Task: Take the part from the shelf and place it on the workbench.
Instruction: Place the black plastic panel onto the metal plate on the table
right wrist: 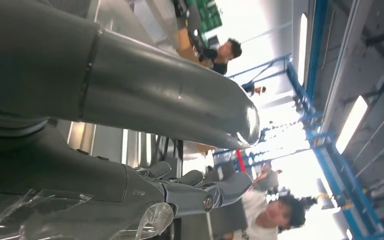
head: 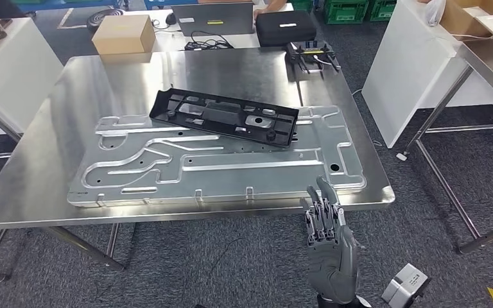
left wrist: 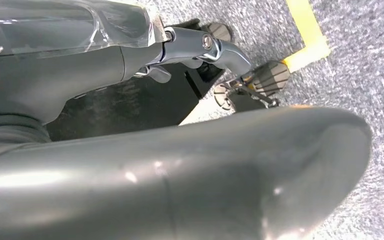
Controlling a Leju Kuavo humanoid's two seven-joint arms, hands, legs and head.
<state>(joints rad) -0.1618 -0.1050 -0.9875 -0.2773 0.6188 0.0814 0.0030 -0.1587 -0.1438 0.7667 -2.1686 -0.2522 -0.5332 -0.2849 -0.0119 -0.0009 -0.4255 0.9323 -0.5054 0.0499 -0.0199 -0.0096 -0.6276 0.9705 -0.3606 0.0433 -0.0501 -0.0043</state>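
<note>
**Black part lying on the steel table, right hand raised at the near edge**

Steel table (head: 45, 128) fills the middle of the head view, standing on grey carpet. On it lies a large stamped metal plate (head: 218, 168) with raised channels, and the black part (head: 224, 117), a long ribbed plastic frame, rests across the far edge of that plate, slightly skewed, touched by no hand.

At the far right corner of the table sits a small black router-like device with antennas. Beyond the table, on a white table, are a cardboard box (head: 123, 33), a laptop (head: 213, 18), a tangle of black cable (head: 207, 43) and a black case (head: 285, 27). Green crates (head: 345, 9) stand on the floor further back. To the right stands a white panel (head: 411, 70) beside another steel-legged table.

The right hand (head: 328, 247) rises just off the near edge of the table, palm toward the camera, fingers straight and a little apart, holding nothing. The left hand (left wrist: 180, 170) hangs over the carpet near yellow floor tape (left wrist: 307, 35); its fingers reach out straight with nothing in them.
</note>
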